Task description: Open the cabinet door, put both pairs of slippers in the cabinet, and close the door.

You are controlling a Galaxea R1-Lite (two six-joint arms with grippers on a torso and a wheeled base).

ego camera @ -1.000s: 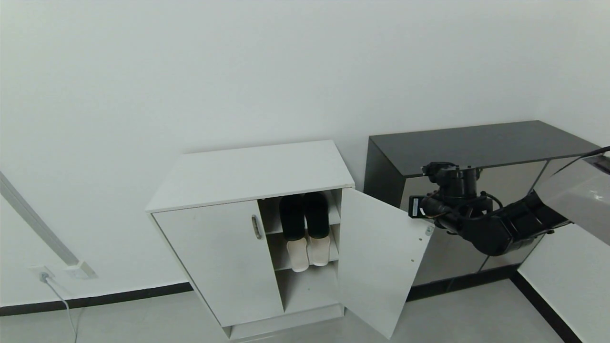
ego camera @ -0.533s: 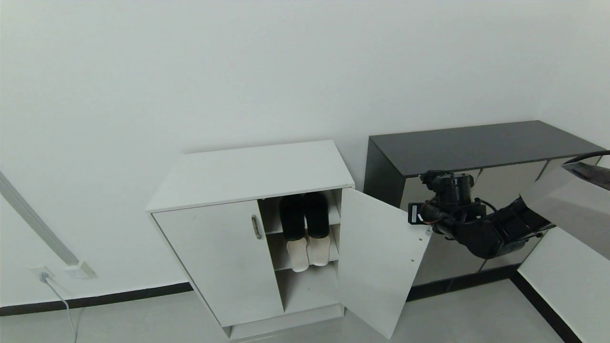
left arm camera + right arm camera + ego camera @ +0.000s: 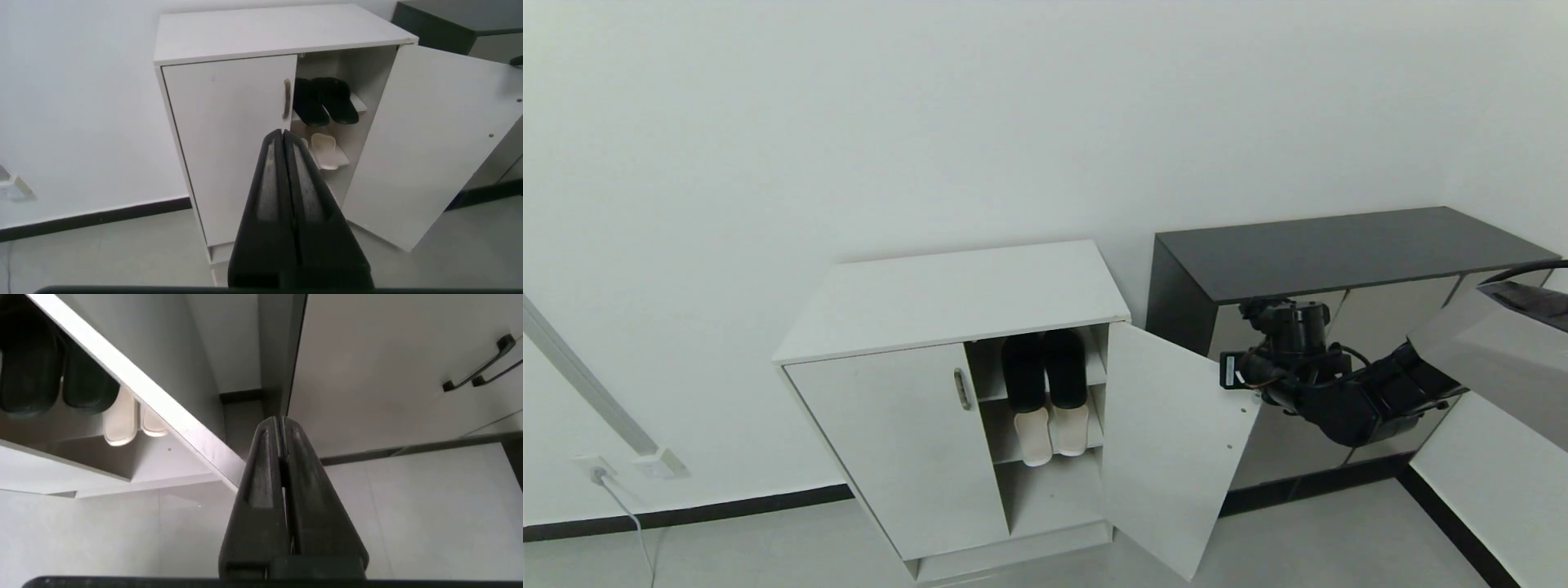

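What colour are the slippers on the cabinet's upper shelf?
The upper slippers are black, clearest in the head view.

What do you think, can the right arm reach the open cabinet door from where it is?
Probably yes: the right arm ends right beside the outer edge of the open door, jaws shut, nothing between them.

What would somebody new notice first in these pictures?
The white cabinet stands with its right door swung wide open. Inside, a black pair of slippers sits one level above a white pair. The right tool, shut, is at that door's outer edge, near a dark-topped sideboard.
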